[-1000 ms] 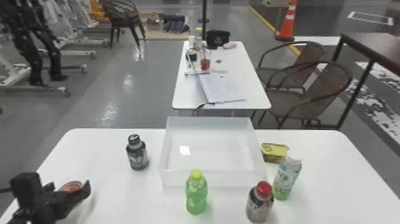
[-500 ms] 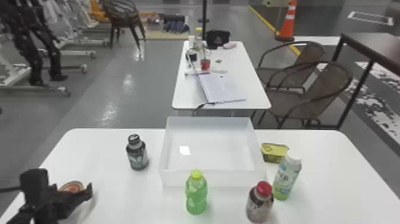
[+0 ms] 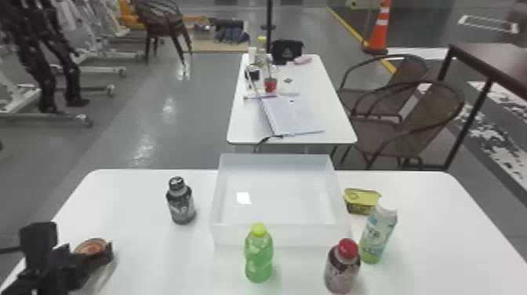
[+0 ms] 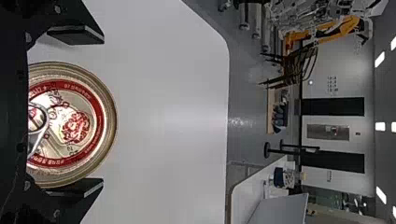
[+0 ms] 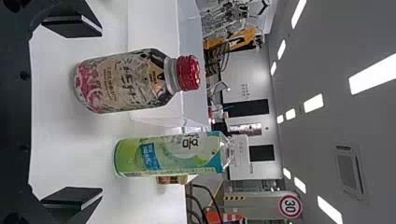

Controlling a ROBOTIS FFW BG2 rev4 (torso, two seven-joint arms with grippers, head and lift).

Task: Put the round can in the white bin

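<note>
Head view: L claw (image 3: 84,252) nr the counter's (image 3: 431,235) L edge, released, round can (image 3: 92,248) btwn its spread fingers. White bin (image 3: 278,236) sits approx. mid along the far edge, dark btl (image 3: 181,204) to its L. R wrist view: R claw (image 5: 101,111) also released, nr red-capped btl (image 5: 128,81).

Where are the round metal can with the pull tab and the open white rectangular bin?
Round metal can (image 4: 72,125): left wrist view, on its lid.
White rectangular bin (image 3: 302,235): head view, on its near wall.
</note>
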